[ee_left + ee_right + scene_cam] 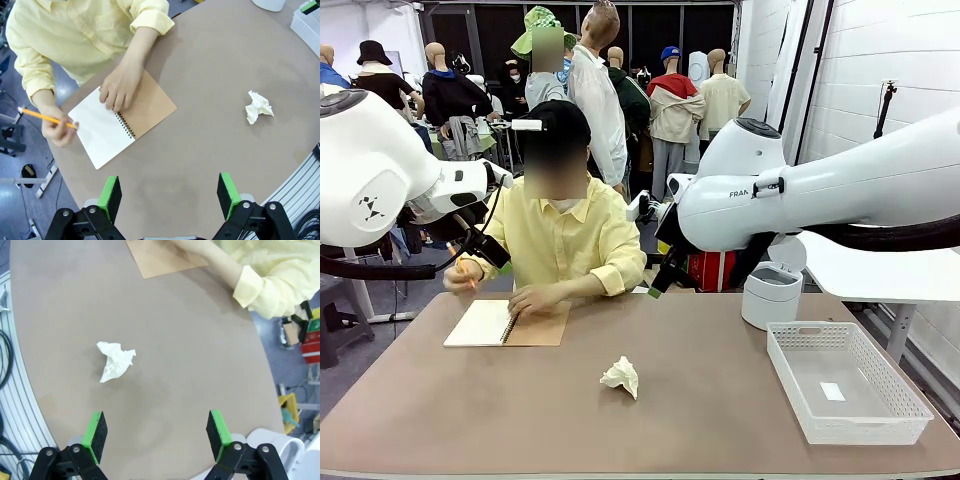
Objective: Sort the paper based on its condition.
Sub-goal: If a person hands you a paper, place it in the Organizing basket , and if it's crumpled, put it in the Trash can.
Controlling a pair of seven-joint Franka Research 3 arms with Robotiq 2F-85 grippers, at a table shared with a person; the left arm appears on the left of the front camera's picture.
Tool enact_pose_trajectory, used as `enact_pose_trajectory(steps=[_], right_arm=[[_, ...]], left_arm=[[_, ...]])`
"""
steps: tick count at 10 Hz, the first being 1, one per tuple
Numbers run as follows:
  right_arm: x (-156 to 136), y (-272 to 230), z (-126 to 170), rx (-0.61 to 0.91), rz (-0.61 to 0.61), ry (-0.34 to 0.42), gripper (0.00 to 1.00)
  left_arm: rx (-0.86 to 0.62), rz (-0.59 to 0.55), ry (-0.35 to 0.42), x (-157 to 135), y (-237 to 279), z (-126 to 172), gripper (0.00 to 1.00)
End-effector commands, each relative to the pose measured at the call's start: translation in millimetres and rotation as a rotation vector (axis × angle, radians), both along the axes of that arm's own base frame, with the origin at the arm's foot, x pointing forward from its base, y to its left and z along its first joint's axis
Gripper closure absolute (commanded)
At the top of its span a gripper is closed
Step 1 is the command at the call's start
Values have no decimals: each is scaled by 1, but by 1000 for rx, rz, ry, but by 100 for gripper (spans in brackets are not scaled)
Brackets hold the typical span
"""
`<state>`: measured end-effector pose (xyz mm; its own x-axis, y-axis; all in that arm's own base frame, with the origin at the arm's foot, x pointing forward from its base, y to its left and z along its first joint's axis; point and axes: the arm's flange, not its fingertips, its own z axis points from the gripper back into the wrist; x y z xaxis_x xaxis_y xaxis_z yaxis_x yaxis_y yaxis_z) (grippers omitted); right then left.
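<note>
From the front, the left arm [380,180] and right arm [840,190] hang raised above the surface [720,410], where a crumpled paper [620,376] lies between the notebook [506,324] and the white basket [845,380]. In the left wrist view the left claw [170,192] gapes wide and empty, the paper ahead, beyond its right finger, while a person's hand [120,87] presses the notebook ahead-left. In the right wrist view the right claw [157,432] stands wide and empty, the paper ahead of its left finger, its pointed end toward that finger.
</note>
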<state>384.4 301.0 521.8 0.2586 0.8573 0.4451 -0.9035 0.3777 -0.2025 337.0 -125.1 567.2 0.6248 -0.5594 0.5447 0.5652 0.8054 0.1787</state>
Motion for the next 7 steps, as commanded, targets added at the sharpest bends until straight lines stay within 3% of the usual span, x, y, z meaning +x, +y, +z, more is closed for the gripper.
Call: enact_pose_trajectory(steps=[1,7], right_arm=[[0,0,0,0,0,1,0],[23,56,-52,-99,25,30,0]], left_arm=[[0,1,-2,0,1,0,0],[0,1,-2,0,1,0,0]])
